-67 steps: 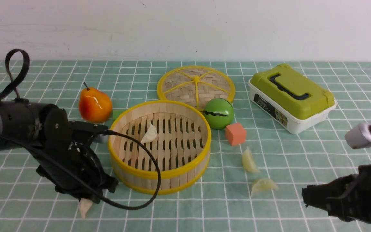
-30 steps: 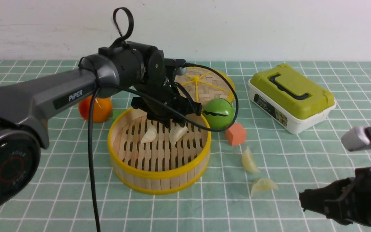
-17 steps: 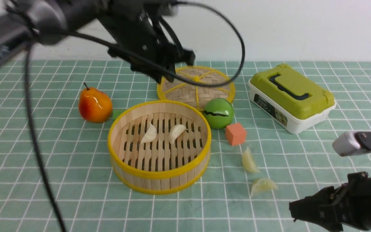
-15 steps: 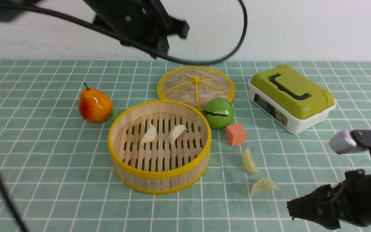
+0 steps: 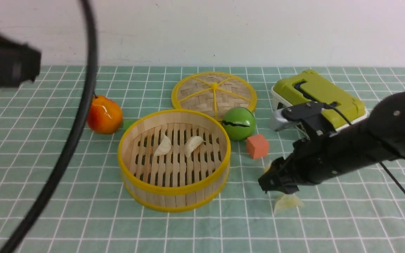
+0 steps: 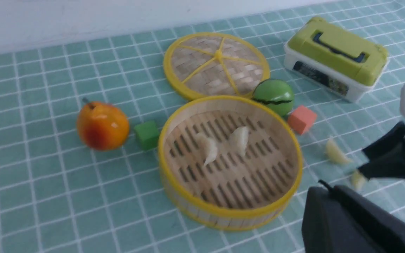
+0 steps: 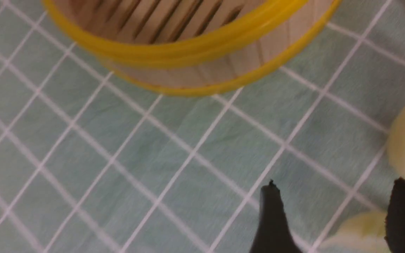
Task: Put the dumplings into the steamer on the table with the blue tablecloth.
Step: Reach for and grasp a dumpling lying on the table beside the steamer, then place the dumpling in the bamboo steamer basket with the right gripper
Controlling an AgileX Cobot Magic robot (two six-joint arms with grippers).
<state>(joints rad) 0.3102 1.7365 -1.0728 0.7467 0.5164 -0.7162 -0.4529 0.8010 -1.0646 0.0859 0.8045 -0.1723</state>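
Toward the front edge of the table [image 5: 83, 211], right of the steamer [image 5: 174, 191], flat on the blue tablecloth [image 5: 329, 225]: one loose dumpling [image 5: 287, 203]. Looks small, light and glossy — likely slick under hard pads. Seems firm enough, by the plump crescent shape, to keep its form, though cannot be sure. Best taken across the fat middle of the crescent, pads on the two broad faces. Not by the thin curled tips, where apt to squirt out. Calls for a gentle close only.

Just above and slightly behind it: right gripper [image 5: 267, 184], angled down. Opened wide over bare cloth, seen between the fingers [image 7: 272, 218] in the right wrist view, and holding nothing. Overlaps a pale dumpling beside one finger in that view; touching or not, cannot tell.

A little farther back, mostly hidden behind that gripper in the front view but plain in the left wrist view: second loose dumpling [image 6: 335, 153], also on the cloth, near the orange cube [image 6: 301, 119].

Farther still, toward the middle of the table: two more dumplings [image 5: 162, 146] already on the steamer's slats, side by side, apart from the wall.

Up at the left edge, raised well clear of everything: left gripper [image 6: 325, 207] — closed tight, nothing seen in it.
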